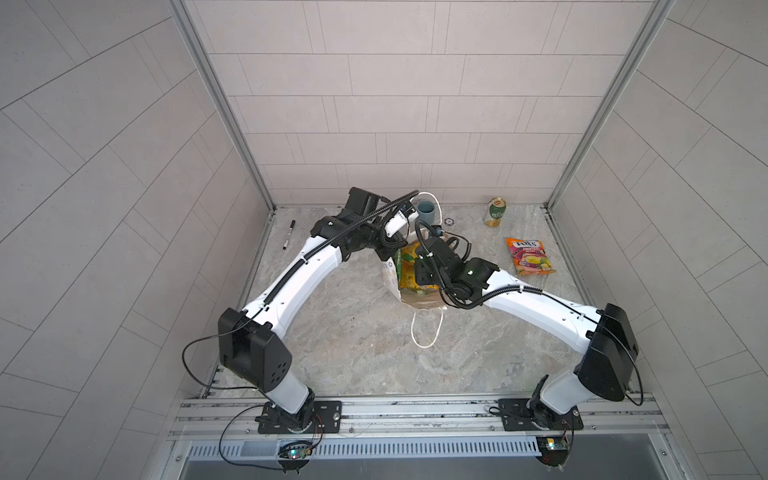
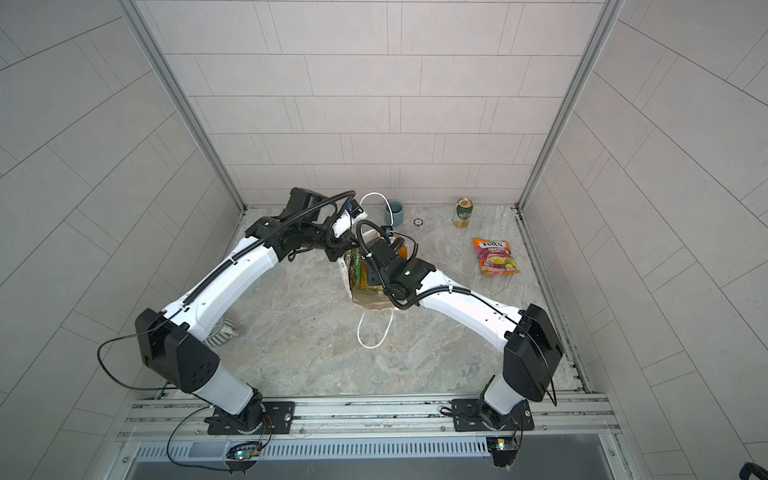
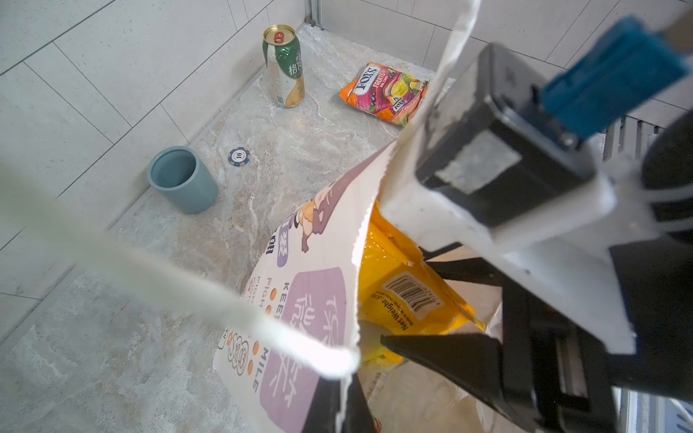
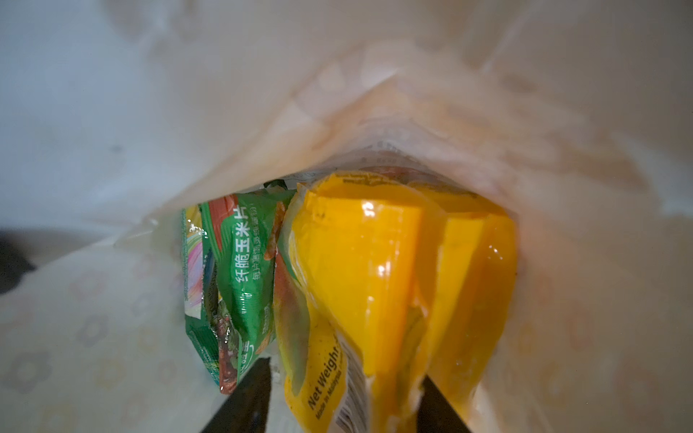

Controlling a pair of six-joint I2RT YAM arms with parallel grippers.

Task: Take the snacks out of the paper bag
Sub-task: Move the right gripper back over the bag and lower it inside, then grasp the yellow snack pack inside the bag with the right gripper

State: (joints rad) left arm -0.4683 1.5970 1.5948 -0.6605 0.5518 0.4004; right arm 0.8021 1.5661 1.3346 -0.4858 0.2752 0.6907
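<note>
right gripper (image 4: 347, 369), deep in the paper bag (image 3: 311, 300), sets jaws either side of the yellow packet (image 4: 356, 262) lying lengthwise ahead, grip unconfirmed; left gripper (image 3: 343, 405) clamps the bag's rim.

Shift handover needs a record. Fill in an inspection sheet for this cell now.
Surface: grey marbled tabletop, no damage seen.
Job's things: paper bag standing; yellow packet and green packet inside; FOX'S packet lying out on the tabletop.
Clutter: drink can, blue-grey cup, poker chip, marker pen.
Grippers: left gripper shut on the bag rim; right gripper inside the bag, jaws apart astride the yellow packet.
Cables: black wrist cable loops over the bag mouth.
Surroundings: tiled walls, aluminium rail in front.
</note>
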